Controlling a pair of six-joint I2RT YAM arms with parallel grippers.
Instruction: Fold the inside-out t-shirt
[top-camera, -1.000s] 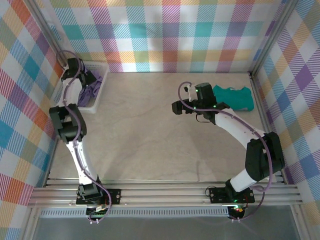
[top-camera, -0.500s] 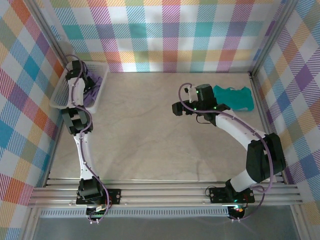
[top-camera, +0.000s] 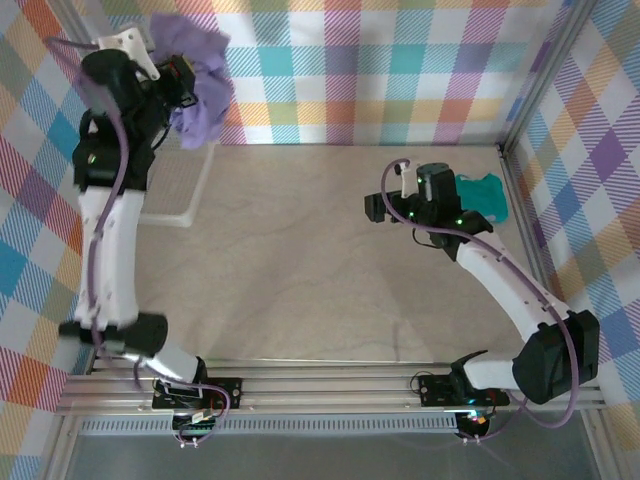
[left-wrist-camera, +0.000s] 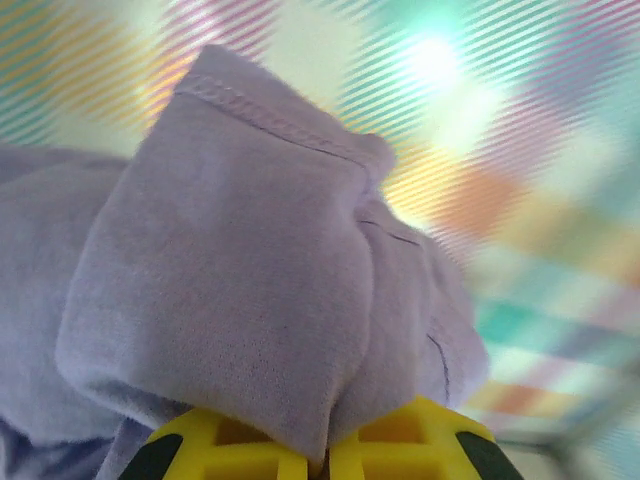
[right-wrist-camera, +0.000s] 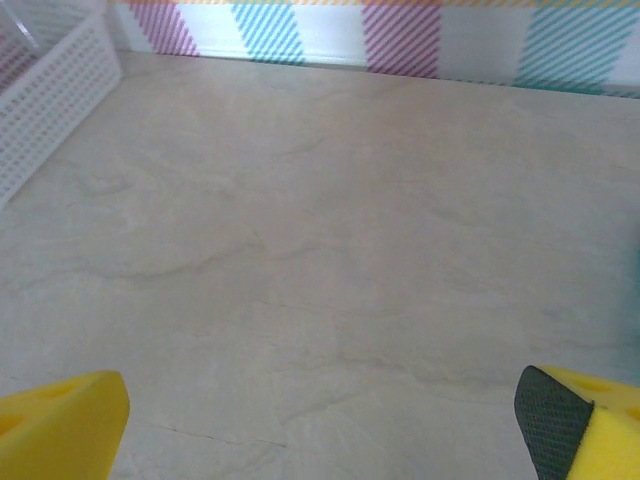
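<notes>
The inside-out t-shirt (top-camera: 200, 85) is a bunched lavender-purple bundle hanging high in the air at the far left, in front of the checked back wall. My left gripper (top-camera: 178, 84) is shut on it. In the left wrist view the purple cloth (left-wrist-camera: 250, 260) bulges out above the yellow fingertips (left-wrist-camera: 240, 455), and the gripper (left-wrist-camera: 320, 465) pinches a fold of it. My right gripper (top-camera: 374, 208) hovers over the right middle of the table. It stands open (right-wrist-camera: 320, 430) with bare tabletop between its yellow fingers (right-wrist-camera: 60, 425).
A white mesh basket (top-camera: 188, 195) sits at the far left of the table, its wall (right-wrist-camera: 50, 95) also in the right wrist view. A small teal folded garment (top-camera: 487, 195) lies at the far right, behind the right arm. Checked walls enclose the beige table (top-camera: 300, 270).
My left gripper shut on the purple t-shirt in the basket and the arm swung it high above the basket. The right arm shifted slightly to the right, still open.
</notes>
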